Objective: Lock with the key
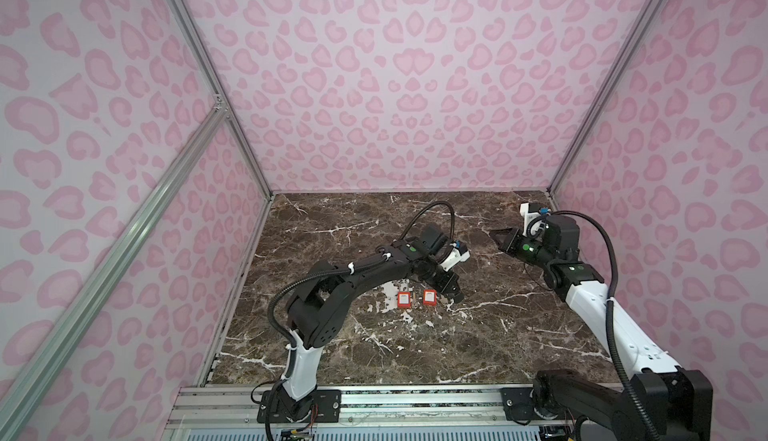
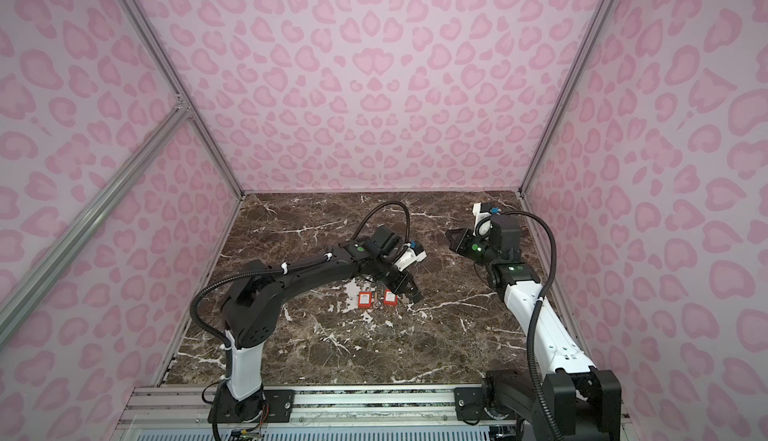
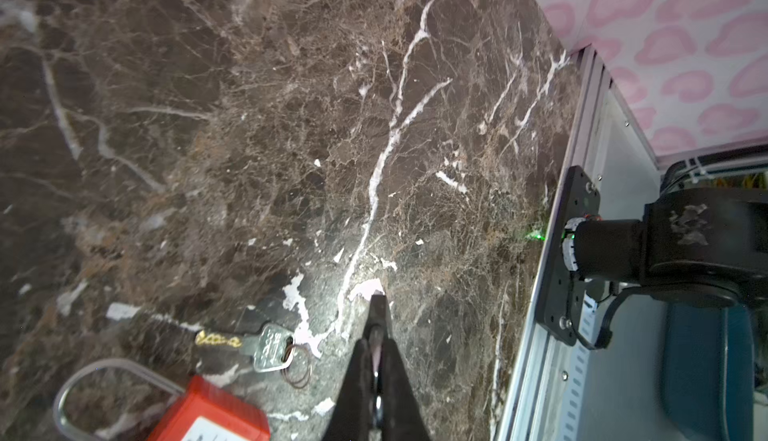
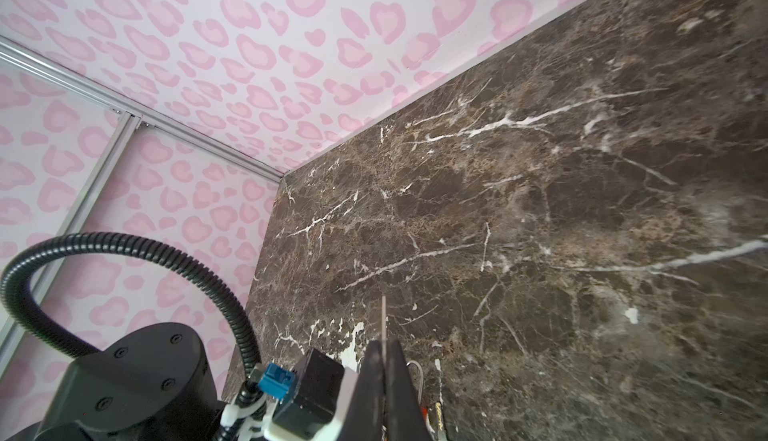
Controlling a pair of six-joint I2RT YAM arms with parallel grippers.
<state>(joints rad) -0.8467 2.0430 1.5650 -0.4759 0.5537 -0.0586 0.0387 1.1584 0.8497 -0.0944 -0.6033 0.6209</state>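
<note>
Two red padlocks (image 1: 403, 299) (image 1: 429, 297) lie side by side mid-table in both top views. In the left wrist view the nearer padlock (image 3: 208, 414) shows its steel shackle (image 3: 83, 380). A silver key (image 3: 272, 347) on a thin wire ring lies flat beside it. My left gripper (image 1: 455, 295) (image 3: 377, 299) hovers low just right of the padlocks, shut and empty. My right gripper (image 1: 494, 234) (image 4: 384, 343) is raised at the back right, shut and empty.
The brown marble tabletop (image 1: 478, 335) is walled in pink on three sides. A metal rail (image 1: 415, 401) with both arm bases runs along the front edge. The left arm's cable loop (image 1: 432, 214) arches over the table's middle.
</note>
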